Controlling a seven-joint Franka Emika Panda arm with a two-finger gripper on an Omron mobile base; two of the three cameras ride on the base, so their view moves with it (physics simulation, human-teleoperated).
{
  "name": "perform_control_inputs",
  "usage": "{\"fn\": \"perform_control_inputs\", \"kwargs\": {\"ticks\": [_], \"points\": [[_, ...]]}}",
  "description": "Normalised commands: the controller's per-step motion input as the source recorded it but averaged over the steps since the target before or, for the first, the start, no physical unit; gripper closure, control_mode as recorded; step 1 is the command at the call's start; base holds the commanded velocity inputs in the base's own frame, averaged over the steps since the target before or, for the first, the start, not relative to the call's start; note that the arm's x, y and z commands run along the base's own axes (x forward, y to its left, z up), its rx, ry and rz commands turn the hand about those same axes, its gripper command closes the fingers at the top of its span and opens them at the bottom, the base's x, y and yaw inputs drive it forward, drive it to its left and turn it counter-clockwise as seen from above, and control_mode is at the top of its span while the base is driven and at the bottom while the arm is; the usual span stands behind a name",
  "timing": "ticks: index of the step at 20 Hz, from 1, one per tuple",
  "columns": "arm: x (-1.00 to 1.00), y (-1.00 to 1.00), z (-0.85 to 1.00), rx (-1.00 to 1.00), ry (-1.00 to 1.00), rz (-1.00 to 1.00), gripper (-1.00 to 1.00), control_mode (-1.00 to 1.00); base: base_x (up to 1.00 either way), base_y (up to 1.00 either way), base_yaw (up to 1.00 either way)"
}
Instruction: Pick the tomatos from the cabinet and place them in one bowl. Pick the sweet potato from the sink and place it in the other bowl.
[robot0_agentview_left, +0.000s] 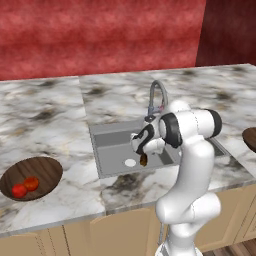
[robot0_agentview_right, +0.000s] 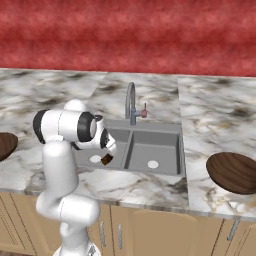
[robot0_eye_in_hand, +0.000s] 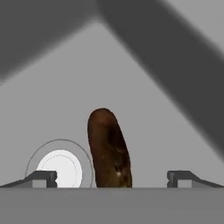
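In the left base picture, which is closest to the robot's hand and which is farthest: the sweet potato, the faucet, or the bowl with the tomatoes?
From the gripper:
1. Sweet potato, right under the open fingers, in the sink basin.
2. Faucet, behind the hand at the sink's back edge.
3. Bowl with tomatoes, far off on the counter at the picture's left.

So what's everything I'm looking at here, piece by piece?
tomatoes: two, red, in the left bowl
left bowl: one, dark brown wood, on the counter left of the sink
right bowl: one, dark brown wood, on the counter right of the sink
sweet potato: one, brown, in the sink's left basin beside the drain
sink: one, grey, two basins
faucet: one, grey, behind the sink
counter: marble
gripper: open, straddling the sweet potato
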Motion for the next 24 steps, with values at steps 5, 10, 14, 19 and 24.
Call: {"fn": "perform_control_inputs", "kwargs": {"ticks": [5, 10, 14, 19, 24], "points": [[0.17, 0.01, -0.55, 0.0, 0.06, 0.0, -1.0, -1.0, 0.0, 0.0, 0.0], [0.26, 0.04, -0.48, 0.0, 0.08, 0.0, -1.0, -1.0, 0.0, 0.0, 0.0], [0.34, 0.01, -0.41, 0.0, 0.07, 0.0, -1.0, -1.0, 0.0, 0.0, 0.0], [0.25, 0.0, -0.26, 0.01, 0.03, 0.0, -1.0, -1.0, 0.0, 0.0, 0.0], [0.15, 0.0, -0.27, 0.02, 0.02, 0.0, 1.0, -1.0, 0.0, 0.0, 0.0]]}}
